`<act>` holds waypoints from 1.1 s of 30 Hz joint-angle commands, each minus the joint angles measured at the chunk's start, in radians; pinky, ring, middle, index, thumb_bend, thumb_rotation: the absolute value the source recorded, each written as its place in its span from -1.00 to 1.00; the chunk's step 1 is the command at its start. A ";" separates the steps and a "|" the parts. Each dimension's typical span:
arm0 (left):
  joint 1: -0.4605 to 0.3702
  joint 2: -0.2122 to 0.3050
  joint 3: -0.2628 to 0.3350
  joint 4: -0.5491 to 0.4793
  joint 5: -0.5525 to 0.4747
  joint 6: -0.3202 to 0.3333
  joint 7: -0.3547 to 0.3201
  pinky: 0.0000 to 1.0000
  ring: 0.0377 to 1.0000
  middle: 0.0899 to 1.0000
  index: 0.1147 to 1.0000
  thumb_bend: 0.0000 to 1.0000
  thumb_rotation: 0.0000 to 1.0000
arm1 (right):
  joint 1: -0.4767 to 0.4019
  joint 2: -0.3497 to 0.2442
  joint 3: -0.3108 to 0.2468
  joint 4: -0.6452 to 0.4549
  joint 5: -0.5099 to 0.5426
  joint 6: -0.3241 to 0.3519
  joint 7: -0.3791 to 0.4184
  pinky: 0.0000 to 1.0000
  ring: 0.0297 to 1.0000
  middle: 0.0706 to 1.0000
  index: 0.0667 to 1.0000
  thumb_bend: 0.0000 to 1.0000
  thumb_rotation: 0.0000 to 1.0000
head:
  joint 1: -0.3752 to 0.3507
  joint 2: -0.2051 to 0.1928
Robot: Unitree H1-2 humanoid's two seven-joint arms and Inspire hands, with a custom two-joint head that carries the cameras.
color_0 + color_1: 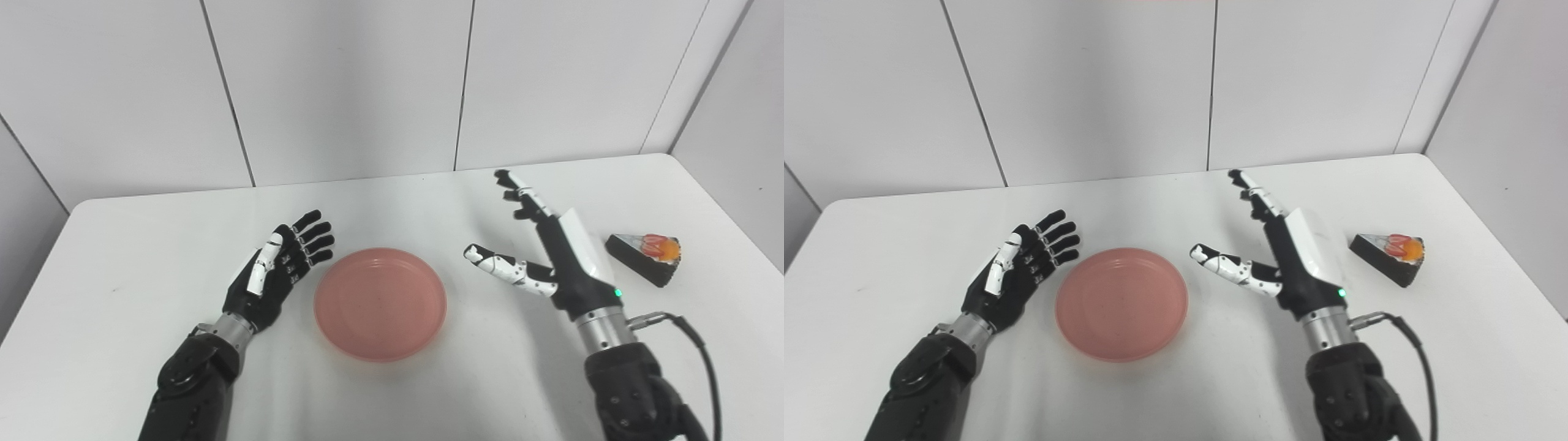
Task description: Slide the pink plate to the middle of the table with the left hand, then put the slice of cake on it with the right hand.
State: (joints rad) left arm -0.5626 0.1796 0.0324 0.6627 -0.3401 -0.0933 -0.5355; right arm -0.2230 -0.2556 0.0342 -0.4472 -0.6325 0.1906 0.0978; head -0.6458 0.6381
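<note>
**Two open hands flanking a plate on a white table**

A round, shallow pink plastic plate (pixel 380 303) lies flat near the middle of the white table (pixel 122 245), empty. To its left the robot's left hand (pixel 278 269), black with a white-backed thumb, is held palm-up and tilted toward the plate; its fingers (pixel 315 236) are spread and extended, grasping nothing, and their tips lie just beside the plate's upper-left rim. Whether they touch the rim cannot be told.

To the right of the plate stands the right hand (pixel 1295 257), black with a white shell on its back, set edge-on with fingers pointing away toward the wall and the thumb (pixel 1228 266) stretched out toward the plate. It is likewise open and holds nothing, and is clear of the plate.

A wedge-shaped slice of dark chocolate cake (pixel 1387 257), topped with red and orange fruit on a pale layer, rests on the table near the right edge, just beyond the right hand and apart from it. A black cable (pixel 1418 361) loops from the right wrist.
</note>
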 commanded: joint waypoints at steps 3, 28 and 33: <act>0.061 0.021 0.007 0.118 0.014 0.026 -0.009 0.62 0.65 0.67 0.62 0.00 0.90 | -0.033 -0.054 -0.045 -0.058 -0.036 0.037 0.025 0.44 0.64 0.75 0.80 0.49 0.18 | -0.039 -0.005; -0.044 0.088 0.044 0.386 0.000 -0.045 -0.084 0.63 0.64 0.64 0.59 0.09 0.86 | 0.041 -0.322 -0.230 0.065 -0.081 0.205 0.145 0.49 0.74 0.86 0.91 0.96 0.17 | -0.195 -0.009; -0.063 0.099 0.049 0.438 0.002 -0.071 -0.103 0.63 0.64 0.65 0.60 0.12 0.80 | 0.037 -0.355 -0.231 0.101 -0.083 0.226 0.154 0.43 0.69 0.84 0.89 0.98 0.20 | -0.211 -0.002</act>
State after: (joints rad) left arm -0.7138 0.2701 0.0938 1.0053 -0.3783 -0.2215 -0.6518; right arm -0.1638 -0.5722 -0.1787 -0.3358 -0.7056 0.4023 0.2619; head -0.8529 0.6366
